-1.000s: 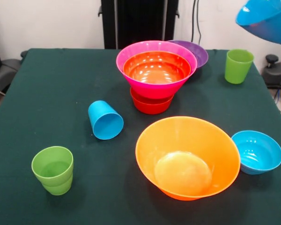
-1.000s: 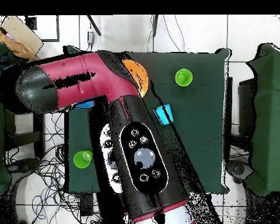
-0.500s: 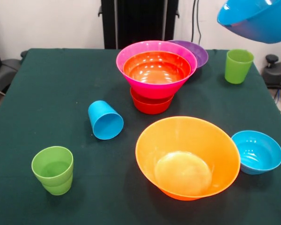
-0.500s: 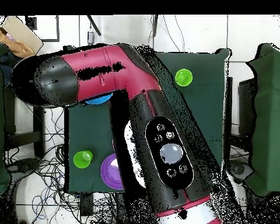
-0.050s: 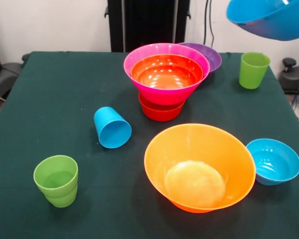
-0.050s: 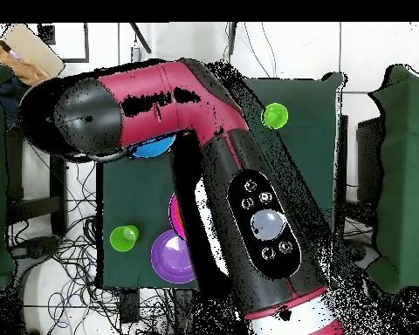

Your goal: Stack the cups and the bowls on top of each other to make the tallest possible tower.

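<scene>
A large blue bowl [image 5: 269, 19] hangs tilted in the air at the top right of the front view, above the table's far corner; what holds it is out of frame. The tower is a pink bowl [image 5: 164, 95] with a red-orange bowl [image 5: 165, 74] nested inside, resting on a small red-orange bowl [image 5: 159, 112]. Behind it sits a purple bowl [image 5: 210, 55]. A big orange bowl [image 5: 199, 167] and a small blue bowl [image 5: 274, 161] stand at the front right. A sky-blue cup [image 5: 112, 128] lies on its side. Green cups stand at the back right [image 5: 253, 69] and front left [image 5: 56, 180].
In the overhead view the red and black arm [image 6: 161, 96] covers most of the green table [image 6: 313, 174]. Beside it show the purple bowl [image 6: 171, 257], a sliver of the pink bowl [image 6: 173, 214], a blue bowl [image 6: 156, 146] and two green cups [image 6: 123, 237] [image 6: 274, 114].
The lifted blue bowl has drifted left and slightly up in the front view. Overhead, the arm has swung round, uncovering the purple bowl and hiding the orange bowl and blue cup.
</scene>
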You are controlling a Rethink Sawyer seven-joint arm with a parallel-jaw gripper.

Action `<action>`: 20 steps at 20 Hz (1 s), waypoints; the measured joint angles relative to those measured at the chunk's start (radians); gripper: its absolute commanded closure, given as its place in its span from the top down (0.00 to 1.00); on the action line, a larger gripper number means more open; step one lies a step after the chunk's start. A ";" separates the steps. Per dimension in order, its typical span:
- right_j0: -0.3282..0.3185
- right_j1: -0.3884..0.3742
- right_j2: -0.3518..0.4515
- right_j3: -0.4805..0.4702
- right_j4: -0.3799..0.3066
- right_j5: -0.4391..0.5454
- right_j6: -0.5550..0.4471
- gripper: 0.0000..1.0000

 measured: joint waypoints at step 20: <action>-0.184 0.035 0.062 0.000 -0.118 0.118 -0.240 0.00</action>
